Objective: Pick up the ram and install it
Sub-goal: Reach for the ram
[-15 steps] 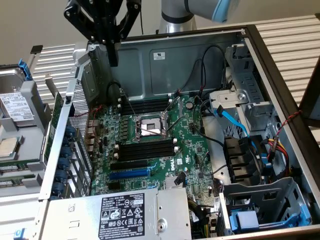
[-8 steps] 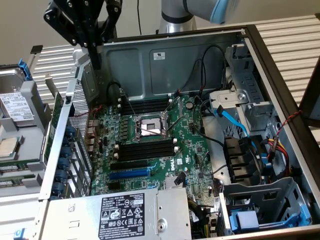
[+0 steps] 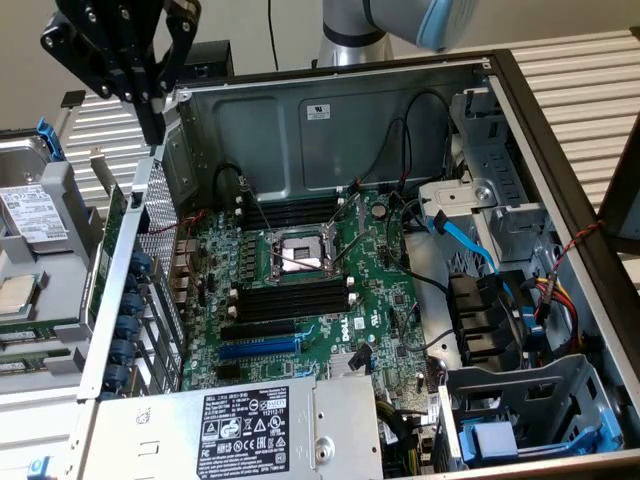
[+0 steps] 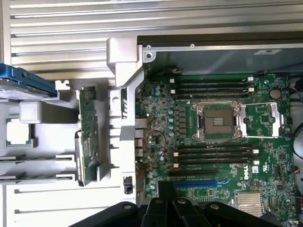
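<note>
— What's hard to see?
— The ram [image 4: 88, 118]: edge-on outside the case wall [image 3: 130, 270], nine o'clock from the socket [image 3: 298, 255] in the exterior view.
— Fingers?
— The gripper [image 3: 152, 126] is pinched together and holds nothing, at eleven o'clock.

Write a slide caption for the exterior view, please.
Shut end effector hangs above the open computer case's side wall; the ram stick stands on edge just outside it.

Open computer case [image 3: 330, 130] holds green motherboard [image 3: 392, 292]; apparently a hard drive [image 3: 30, 215] lies outside.
</note>
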Controlling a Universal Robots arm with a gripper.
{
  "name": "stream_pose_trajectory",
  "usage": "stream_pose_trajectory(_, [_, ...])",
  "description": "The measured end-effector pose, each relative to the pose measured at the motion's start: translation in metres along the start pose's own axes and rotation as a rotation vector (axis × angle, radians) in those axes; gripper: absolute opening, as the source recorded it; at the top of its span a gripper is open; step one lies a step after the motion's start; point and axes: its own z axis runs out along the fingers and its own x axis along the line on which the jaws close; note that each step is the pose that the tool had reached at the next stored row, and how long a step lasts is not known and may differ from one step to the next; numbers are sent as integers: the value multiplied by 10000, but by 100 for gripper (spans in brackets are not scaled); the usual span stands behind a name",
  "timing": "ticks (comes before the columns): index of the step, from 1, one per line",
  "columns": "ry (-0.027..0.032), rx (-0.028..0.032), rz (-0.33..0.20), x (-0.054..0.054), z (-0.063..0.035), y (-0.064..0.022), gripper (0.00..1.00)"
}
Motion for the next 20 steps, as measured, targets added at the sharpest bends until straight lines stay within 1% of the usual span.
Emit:
stream_pose_trajectory(5, [-1, -1, 1, 227, -5, -23, 11])
stream_pose_trajectory(6, [-1, -1, 1, 315, -6, -33, 11])
stream_pose_trajectory(20, [1, 0, 1, 950, -11, -93, 11])
